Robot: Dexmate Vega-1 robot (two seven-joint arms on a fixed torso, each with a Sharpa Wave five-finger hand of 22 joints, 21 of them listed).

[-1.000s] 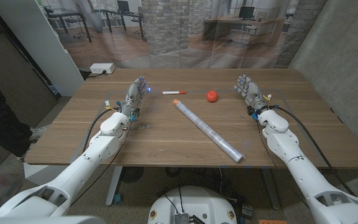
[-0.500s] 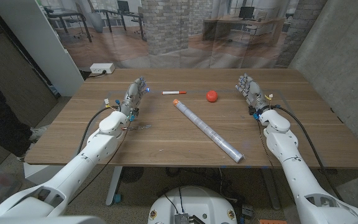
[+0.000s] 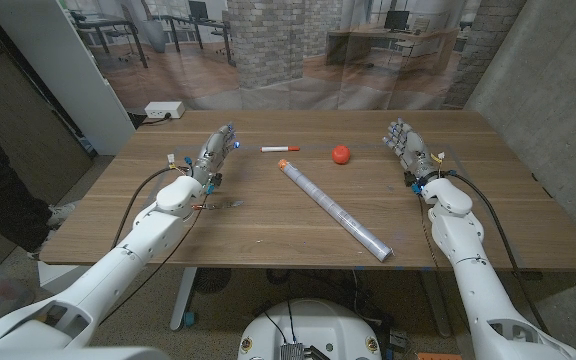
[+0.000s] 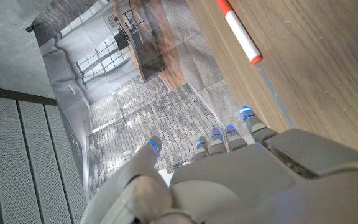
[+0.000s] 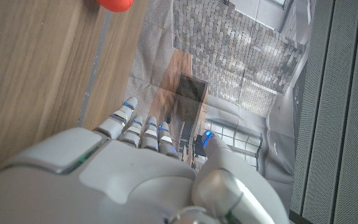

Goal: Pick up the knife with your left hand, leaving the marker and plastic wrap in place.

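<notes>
My left hand point(image 3: 214, 154) stands open on the table's left side, fingers stretched toward the far edge and holding nothing. A white marker with red ends point(image 3: 280, 149) lies just to its right, also seen ahead of the fingers as the marker point(image 4: 241, 34). A long roll of plastic wrap point(image 3: 333, 208) lies diagonally across the middle. A small round red thing point(image 3: 340, 154) sits beyond the roll; its red edge point(image 5: 115, 4) shows past my right hand's fingers. My right hand point(image 3: 405, 147) stands open at the right, empty.
The wooden table point(image 3: 268, 225) has bare wood in front of both hands. Thin cables point(image 3: 223, 203) lie on it by my left wrist. A white box point(image 3: 164, 110) sits on the table at its far left corner. A grey wall point(image 3: 558, 90) runs close on the right.
Both arms have drifted slightly outward, the left one leftward and the right one rightward. Marker, roll and red thing have stayed put.
</notes>
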